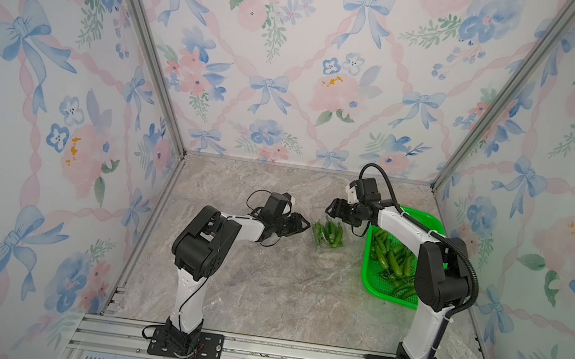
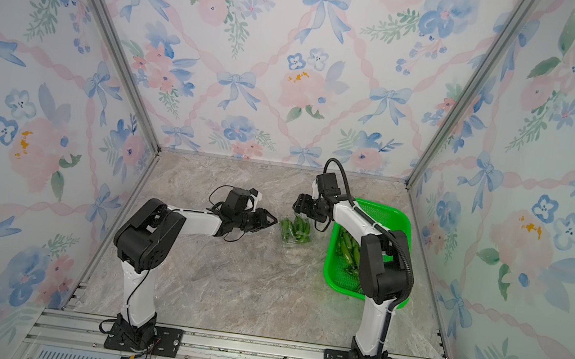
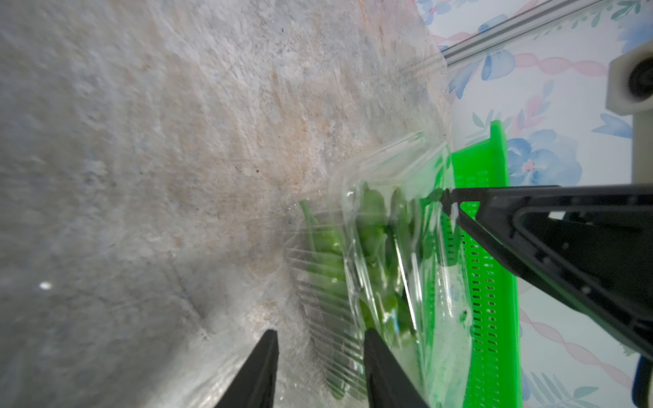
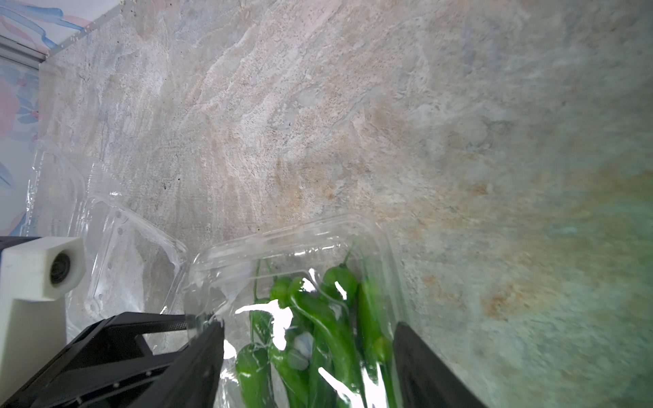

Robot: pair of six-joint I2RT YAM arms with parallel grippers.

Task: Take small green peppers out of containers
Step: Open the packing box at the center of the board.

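Just past the middle of the table (image 1: pixel 263 290), towards one o'clock, I've got the clear container (image 4: pixel 289 238) lying with its small green peppers (image 1: pixel 330 231) bunched inside. Their stems and glossy skins show plainly through the plastic in the right wrist view. My left gripper (image 1: pixel 304 224) sits at the container's nine o'clock, tips right at its edge. In the left wrist view its two fingers (image 3: pixel 261 367) are parted, with ribbed clear wall in the gap and bare table beside one finger, so it pinches nothing. My right gripper (image 1: pixel 332 209) hangs at twelve o'clock, tilted down, jaws set wide with the pepper end of the container between them — whether they actually press the walls I cannot tell. At the container's three o'clock stands the bright green basket (image 1: pixel 420 220), near but apart, with more peppers (image 1: pixel 391 256) loose on its mesh floor, partly hidden by the right arm. An empty clear shell (image 4: pixel 116 229) lies flat just beside the container — joined to it or not, I cannot say.
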